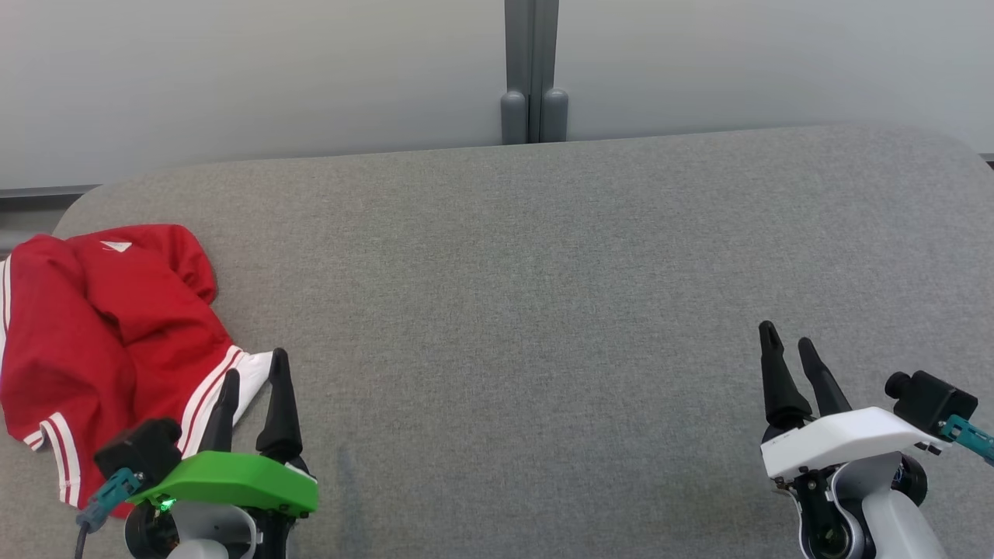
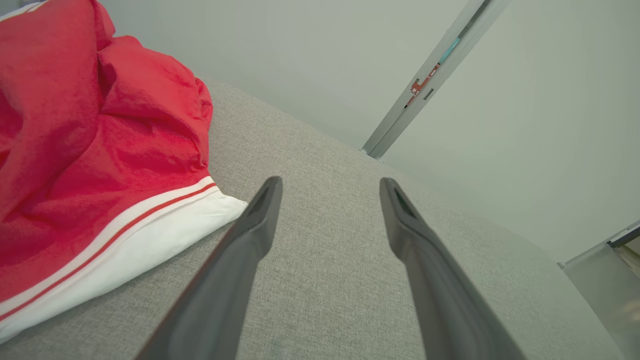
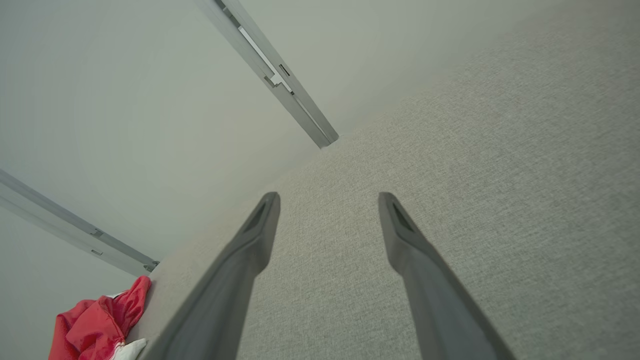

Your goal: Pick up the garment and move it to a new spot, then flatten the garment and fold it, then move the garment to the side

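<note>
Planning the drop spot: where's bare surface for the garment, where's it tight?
Bare: the surface from the garment right to the right gripper, back to the wall. Tight: left end, garment bunched there, left gripper by its hem, jaws open.

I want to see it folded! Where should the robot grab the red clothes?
Best guess: the white hem corner of the red garment. It lies flat on the grey surface and sticks out toward the open left gripper, so come in low from that side and pinch its edge.

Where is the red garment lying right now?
In the head view the red garment lies crumpled at the left end of the grey surface, right beside the left gripper.
</note>
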Controlling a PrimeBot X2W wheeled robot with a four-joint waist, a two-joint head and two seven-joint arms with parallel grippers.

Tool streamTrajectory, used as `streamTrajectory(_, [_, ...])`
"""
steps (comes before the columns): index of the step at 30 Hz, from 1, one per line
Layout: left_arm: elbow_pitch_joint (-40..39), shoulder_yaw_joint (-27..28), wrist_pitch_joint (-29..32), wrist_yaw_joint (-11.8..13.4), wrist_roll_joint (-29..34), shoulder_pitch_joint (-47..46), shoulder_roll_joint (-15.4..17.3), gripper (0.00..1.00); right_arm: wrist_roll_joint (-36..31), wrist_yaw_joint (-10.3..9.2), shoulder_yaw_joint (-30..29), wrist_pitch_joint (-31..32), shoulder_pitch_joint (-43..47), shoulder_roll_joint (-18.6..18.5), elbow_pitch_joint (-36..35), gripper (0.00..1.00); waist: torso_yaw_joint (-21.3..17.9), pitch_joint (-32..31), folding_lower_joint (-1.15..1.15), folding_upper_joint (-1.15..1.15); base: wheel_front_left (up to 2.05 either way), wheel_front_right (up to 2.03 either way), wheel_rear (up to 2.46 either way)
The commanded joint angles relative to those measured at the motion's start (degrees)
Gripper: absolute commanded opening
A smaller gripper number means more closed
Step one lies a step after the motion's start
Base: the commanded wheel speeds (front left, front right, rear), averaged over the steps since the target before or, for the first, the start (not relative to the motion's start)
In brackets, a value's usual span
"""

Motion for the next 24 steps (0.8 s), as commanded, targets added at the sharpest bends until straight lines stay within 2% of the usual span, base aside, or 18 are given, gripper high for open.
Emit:
streamTrajectory(1, [-0.89,-0.27,-0.58,0.46,1.99,-1.52,0.77,1.0,-2.04,0.02,0.18,-0.64,-1.46,-0.34,-0.43,1.0,0.02,0.02,0.0,0.0,0.0,0.0,0.0])
streamTrajectory(24, [-0.78,-2.81,-4.05,2.78,15.02,-1.46,1.51,1.0,-16.01,0.02,1.48,-3.98,-1.62,-0.45,0.93,1.0,0.28,-0.07,0.0,0.0,0.0,0.0,0.0])
